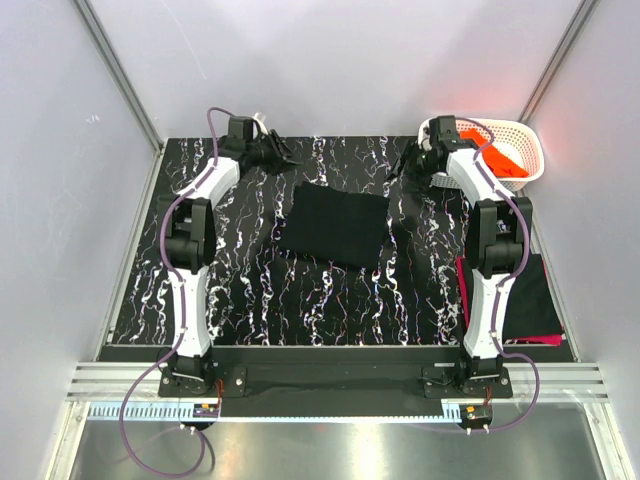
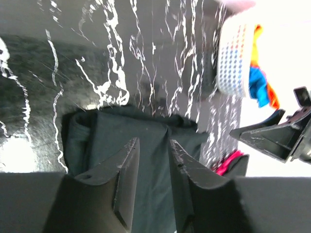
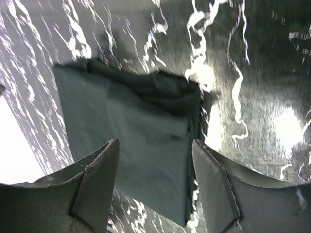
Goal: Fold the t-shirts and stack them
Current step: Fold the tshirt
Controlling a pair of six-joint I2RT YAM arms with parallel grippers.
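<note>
Left claw [image 2: 151, 162]: we see the jaws parted by a narrow slit with nothing in them. It hangs over the far part of the table [image 1: 250, 290], just off the far-left corner of the folded black t-shirt [image 1: 333, 225].

Right claw [image 3: 155, 167]: jaws wide apart and empty, off the far-right side of the same shirt and near the basket [image 1: 530, 140]. Its wrist view looks down on the shirt.

The folded black t-shirt lies flat as a rough rectangle mid-table, between the two arms and slightly skewed. Neither claw touches it in the top view.

The white lattice basket sits at the far-right corner of the table. It holds orange cloth [image 1: 505, 160], and the left wrist view shows blue cloth [image 2: 257, 85] there too.

On the near-right of the table, beside the right arm, a black shirt [image 1: 530, 290] lies on a magenta shirt [image 1: 540, 340]. The magenta shows along the near and left edges. We can't tell how many pieces are in that pile.
</note>
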